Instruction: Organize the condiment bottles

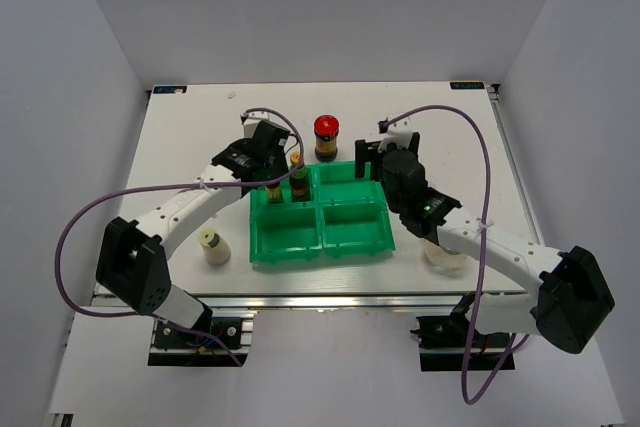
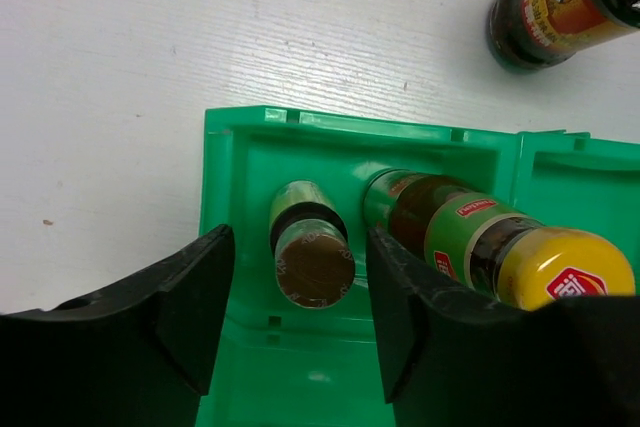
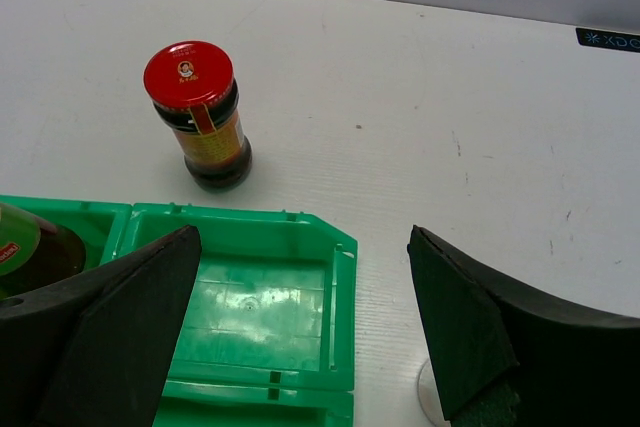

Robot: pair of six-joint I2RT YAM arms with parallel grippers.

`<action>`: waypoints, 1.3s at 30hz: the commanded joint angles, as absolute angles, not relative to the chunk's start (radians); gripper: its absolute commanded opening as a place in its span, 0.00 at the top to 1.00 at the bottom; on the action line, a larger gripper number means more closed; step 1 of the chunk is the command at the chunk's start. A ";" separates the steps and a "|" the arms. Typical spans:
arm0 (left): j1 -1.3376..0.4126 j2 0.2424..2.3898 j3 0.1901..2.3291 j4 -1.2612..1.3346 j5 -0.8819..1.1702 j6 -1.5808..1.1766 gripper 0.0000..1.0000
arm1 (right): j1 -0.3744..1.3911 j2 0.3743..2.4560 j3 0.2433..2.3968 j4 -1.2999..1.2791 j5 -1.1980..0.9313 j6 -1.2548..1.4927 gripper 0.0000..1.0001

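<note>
Two slim dark bottles stand in the far left compartment of the green tray [image 1: 352, 247]: a brown-topped one [image 1: 274, 187] [image 2: 313, 265] and a yellow-capped one [image 1: 299, 179] [image 2: 520, 252]. My left gripper [image 1: 271, 169] [image 2: 298, 277] is open, its fingers on either side of the brown-topped bottle with gaps showing. My right gripper [image 1: 380, 173] [image 3: 302, 247] is open and empty above the far right compartment. The red-lidded dark jar [image 1: 326, 137] [image 3: 197, 112] stands just behind the tray. A cream yellow-capped bottle [image 1: 212, 245] stands left of the tray. The pink-capped bottle is not in view.
A pale jar [image 1: 445, 255] sits on the table right of the tray, partly hidden under my right arm; its edge shows in the right wrist view [image 3: 430, 399]. The tray's other three compartments hold nothing. Purple cables loop over both arms.
</note>
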State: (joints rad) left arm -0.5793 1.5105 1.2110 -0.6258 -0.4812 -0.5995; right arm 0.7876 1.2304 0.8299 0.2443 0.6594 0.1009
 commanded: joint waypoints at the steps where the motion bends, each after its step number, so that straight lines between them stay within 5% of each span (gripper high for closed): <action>1: -0.584 1.434 1.218 -0.629 -0.531 -0.606 0.33 | 0.779 1.247 0.897 0.252 0.647 0.092 0.11; 5: -0.584 1.393 1.216 -0.647 -0.571 -0.615 0.29 | 0.764 1.282 0.940 0.244 0.621 0.092 0.11; 6: -0.584 1.370 1.212 -0.644 -0.581 -0.615 0.09 | 0.759 1.290 0.966 0.241 0.609 0.089 0.11; 7: -0.584 1.358 1.204 -0.641 -0.586 -0.618 0.02 | 0.755 1.301 0.985 0.233 0.597 0.081 0.11; 19: -0.560 1.236 1.149 -0.664 -0.841 -0.722 0.02 | 0.658 1.633 1.369 0.066 0.305 0.097 0.11; 33: -0.351 1.183 1.002 -0.549 -0.703 -0.680 0.02 | 0.647 2.192 1.974 -0.225 0.288 0.149 0.11; 39: -0.339 1.192 0.991 -0.540 -0.695 -0.672 0.02 | 0.646 2.295 2.052 -0.270 0.334 0.175 0.11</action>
